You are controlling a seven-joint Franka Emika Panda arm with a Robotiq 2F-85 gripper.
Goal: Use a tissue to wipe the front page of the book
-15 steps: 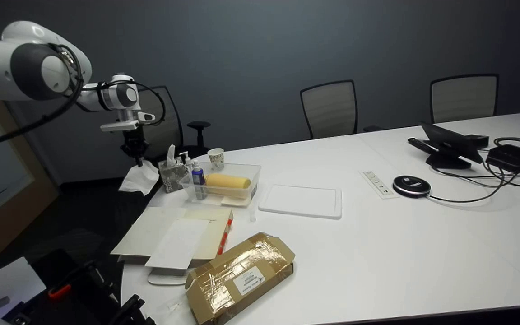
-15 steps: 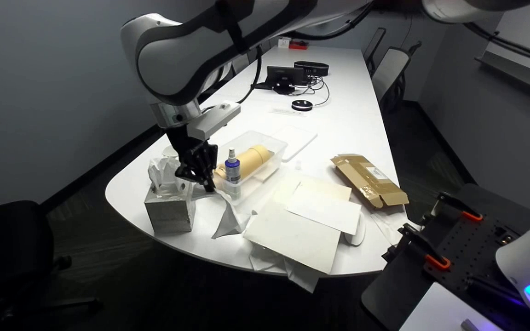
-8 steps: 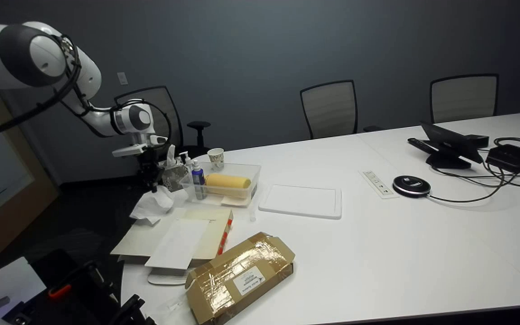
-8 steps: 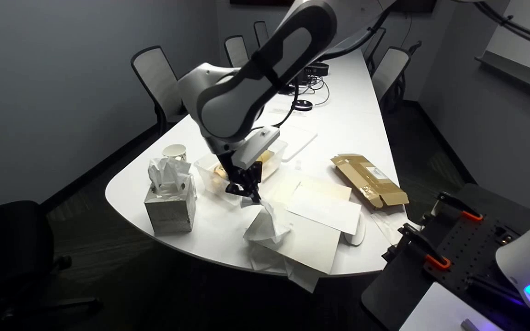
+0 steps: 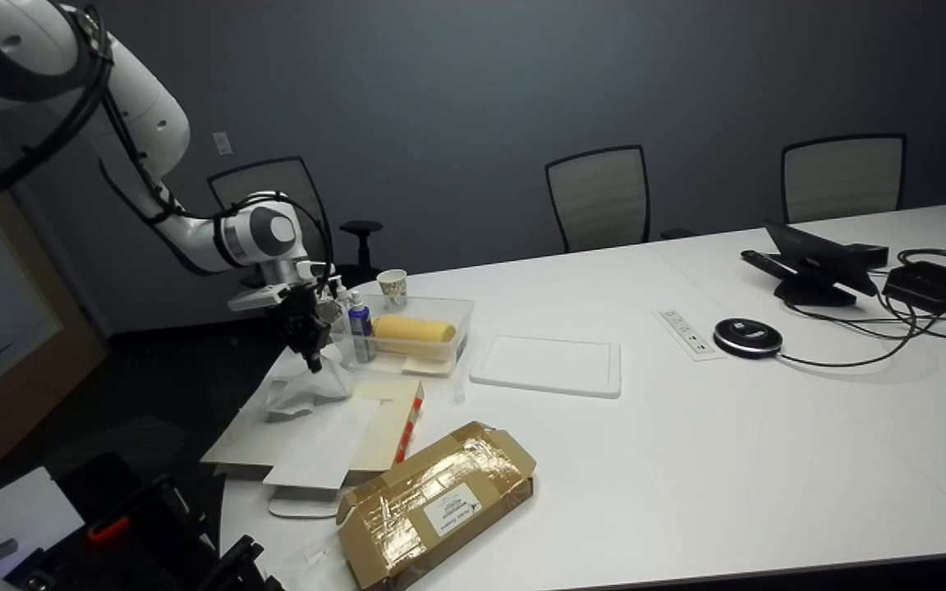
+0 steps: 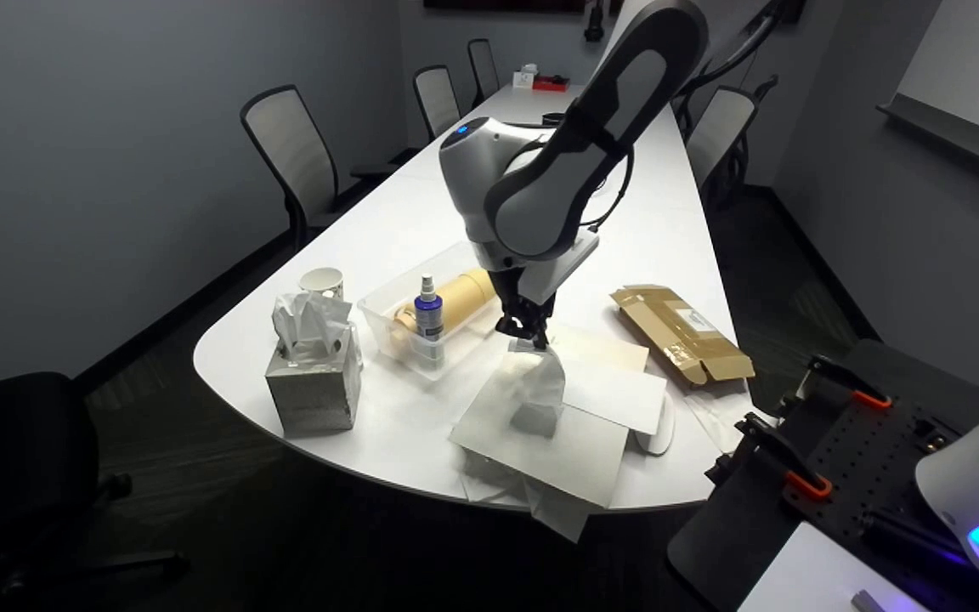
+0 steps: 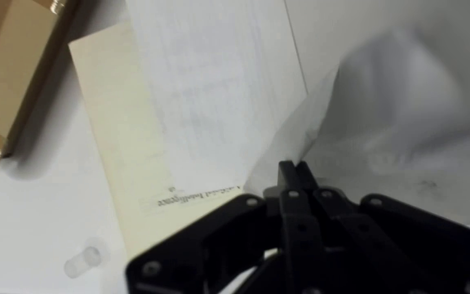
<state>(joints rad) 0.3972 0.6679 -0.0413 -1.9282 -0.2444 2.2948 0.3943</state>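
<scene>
The book [image 5: 235, 443] is a flat, pale rectangle at the table's near end, with an orange-red streak along one edge. It also shows in an exterior view [image 6: 591, 463] and in the wrist view [image 7: 104, 122], where its cream part bears upside-down print. A white sheet [image 5: 325, 447] covers part of it. My gripper [image 6: 540, 344] is over the book and shut on the crumpled white tissue [image 6: 545, 382]. The tissue hangs from the fingertips [image 7: 294, 163] and spreads across the wrist view [image 7: 398, 81]. I cannot tell whether its lower end touches the book.
A shiny brown cardboard box [image 5: 440, 509] lies beside the book. A clear bin [image 5: 465, 328] holds a yellow cylinder [image 5: 415, 328] and a blue spray bottle [image 5: 360, 322]. A tissue box [image 6: 315, 395] and a paper cup [image 5: 393, 283] stand nearby. A white flat pad [image 5: 547, 367] lies beyond.
My gripper has carried the tissue away from beside the tissue box, lower and across to over the book. The book and the other things have stayed in place.
</scene>
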